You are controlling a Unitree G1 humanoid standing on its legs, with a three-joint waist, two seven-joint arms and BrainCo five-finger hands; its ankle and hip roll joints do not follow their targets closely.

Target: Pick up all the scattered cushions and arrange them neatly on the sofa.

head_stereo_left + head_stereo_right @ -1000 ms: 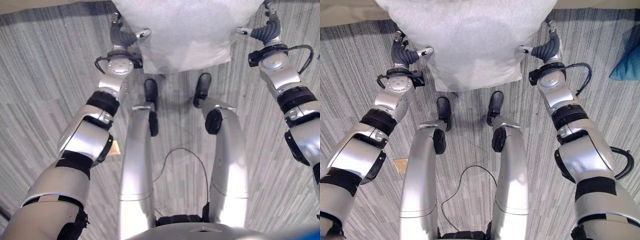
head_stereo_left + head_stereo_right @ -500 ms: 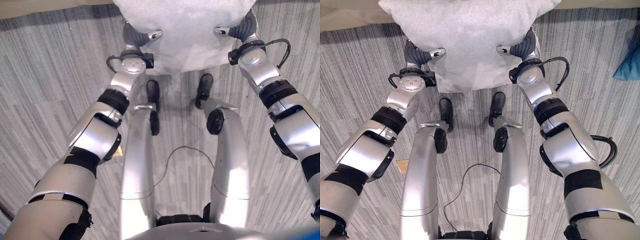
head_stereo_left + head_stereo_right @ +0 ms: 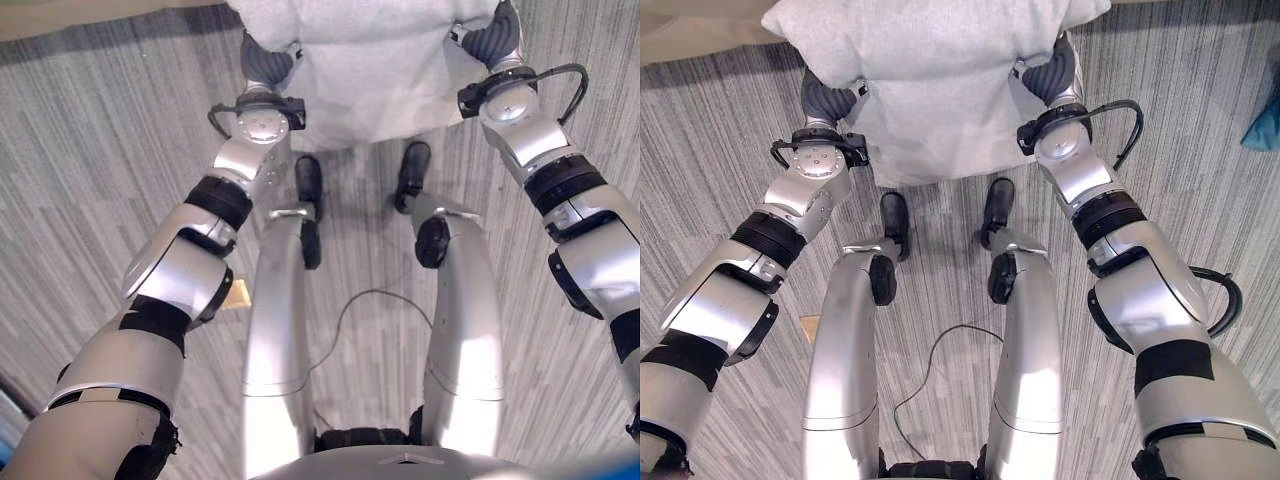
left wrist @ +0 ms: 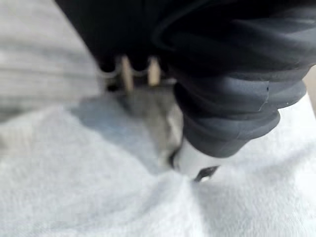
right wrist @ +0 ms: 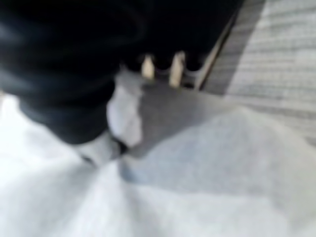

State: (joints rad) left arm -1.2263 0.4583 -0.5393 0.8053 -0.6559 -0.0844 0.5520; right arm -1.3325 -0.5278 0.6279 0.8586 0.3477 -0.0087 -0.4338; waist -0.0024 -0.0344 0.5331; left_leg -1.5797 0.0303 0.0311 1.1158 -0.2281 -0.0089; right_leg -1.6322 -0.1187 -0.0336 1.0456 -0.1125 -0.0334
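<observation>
A big pale grey cushion (image 3: 940, 90) hangs in front of me above the carpet, held from both sides. My left hand (image 3: 823, 98) presses into its left edge and my right hand (image 3: 1050, 75) into its right edge, with the cloth bulging over both. In the left wrist view my thumb (image 4: 190, 165) digs into the cushion (image 4: 98, 192). The right wrist view has the other thumb (image 5: 101, 148) sunk into the fabric (image 5: 207, 187) the same way. The fingers lie behind the cushion.
A beige sofa edge (image 3: 690, 35) runs along the top left. A teal cushion (image 3: 1265, 125) lies on the grey striped carpet at the far right. A small tan square (image 3: 810, 328) sits on the floor by my left arm.
Both hands have closed inward on the cushion's sides. The thumbs that stood free are now buried in the cloth, and the cushion bulges over the hands.
</observation>
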